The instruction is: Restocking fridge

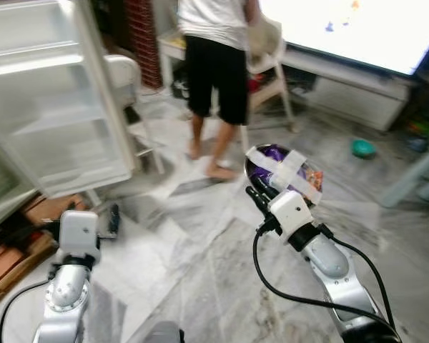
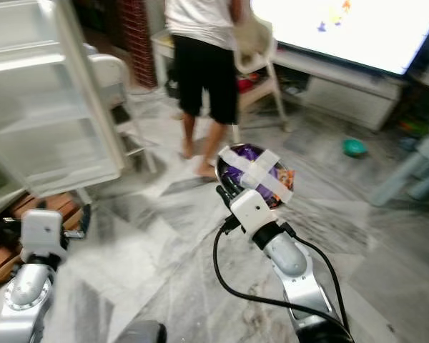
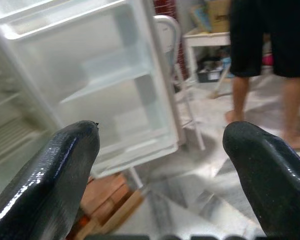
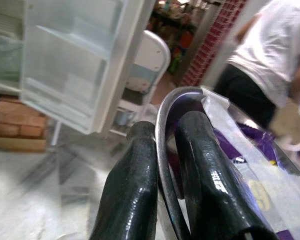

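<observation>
A round metal bowl (image 1: 284, 175) holding purple-wrapped contents, sealed over the top with two crossed strips of pale tape, is held tilted above the marble floor, its thin rim pinched between black jaws. The white fridge door (image 1: 53, 100) stands open well apart from the bowl, its shelves bare.

Marble floor (image 1: 200, 286) under a green bowl (image 1: 362, 148)

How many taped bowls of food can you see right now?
1. The round metal bowl crossed with white tape is pinched by its rim in the right gripper, held above the marble floor. More may be hidden beyond the open white fridge door.
</observation>
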Robot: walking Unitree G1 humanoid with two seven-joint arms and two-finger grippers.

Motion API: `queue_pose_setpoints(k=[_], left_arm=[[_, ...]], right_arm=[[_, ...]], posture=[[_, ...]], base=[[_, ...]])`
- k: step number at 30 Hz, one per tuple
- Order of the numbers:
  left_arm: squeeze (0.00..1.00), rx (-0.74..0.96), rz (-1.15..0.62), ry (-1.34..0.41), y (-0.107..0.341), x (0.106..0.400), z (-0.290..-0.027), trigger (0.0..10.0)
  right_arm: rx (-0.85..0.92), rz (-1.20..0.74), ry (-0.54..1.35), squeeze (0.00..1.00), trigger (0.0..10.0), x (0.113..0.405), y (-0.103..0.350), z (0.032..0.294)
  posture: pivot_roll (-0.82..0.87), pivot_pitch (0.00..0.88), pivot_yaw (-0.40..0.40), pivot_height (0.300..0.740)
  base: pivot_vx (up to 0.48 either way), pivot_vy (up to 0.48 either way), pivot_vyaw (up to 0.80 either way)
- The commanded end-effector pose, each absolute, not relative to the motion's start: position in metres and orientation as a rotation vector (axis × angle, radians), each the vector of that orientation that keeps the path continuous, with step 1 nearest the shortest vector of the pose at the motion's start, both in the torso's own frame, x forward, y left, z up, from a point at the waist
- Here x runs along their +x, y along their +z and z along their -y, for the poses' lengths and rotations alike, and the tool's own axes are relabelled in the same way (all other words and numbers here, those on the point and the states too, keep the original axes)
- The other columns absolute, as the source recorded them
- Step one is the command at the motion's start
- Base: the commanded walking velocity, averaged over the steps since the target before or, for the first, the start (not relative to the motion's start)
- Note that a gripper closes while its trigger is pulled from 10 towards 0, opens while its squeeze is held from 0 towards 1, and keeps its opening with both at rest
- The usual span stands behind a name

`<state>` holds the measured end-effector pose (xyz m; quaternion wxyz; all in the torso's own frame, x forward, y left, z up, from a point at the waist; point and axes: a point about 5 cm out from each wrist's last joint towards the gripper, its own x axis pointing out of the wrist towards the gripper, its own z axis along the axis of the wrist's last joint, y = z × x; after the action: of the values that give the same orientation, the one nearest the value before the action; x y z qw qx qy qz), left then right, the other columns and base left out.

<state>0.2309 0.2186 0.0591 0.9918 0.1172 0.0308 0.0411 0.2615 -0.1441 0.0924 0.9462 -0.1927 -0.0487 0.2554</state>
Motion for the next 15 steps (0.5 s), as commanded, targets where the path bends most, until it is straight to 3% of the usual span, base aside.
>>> queue_pose_setpoints(k=[1,15], left_arm=[[0.00,0.240,-0.067,0.044,0.060,0.232,-0.213,10.0],[0.00,0.204,-0.062,0.054,0.064,0.237,-0.206,10.0]], right_arm=[[-0.407,0.144,0.492,0.00,10.0,0.264,0.101,0.148],[-0.435,0.190,0.557,0.00,10.0,0.275,0.110,0.141]], posture=[[0.04,0.000,-0.007,0.740],[0.06,0.000,-0.034,0.740]], base=[[0.000,0.000,0.79],[0.000,0.000,0.79]])
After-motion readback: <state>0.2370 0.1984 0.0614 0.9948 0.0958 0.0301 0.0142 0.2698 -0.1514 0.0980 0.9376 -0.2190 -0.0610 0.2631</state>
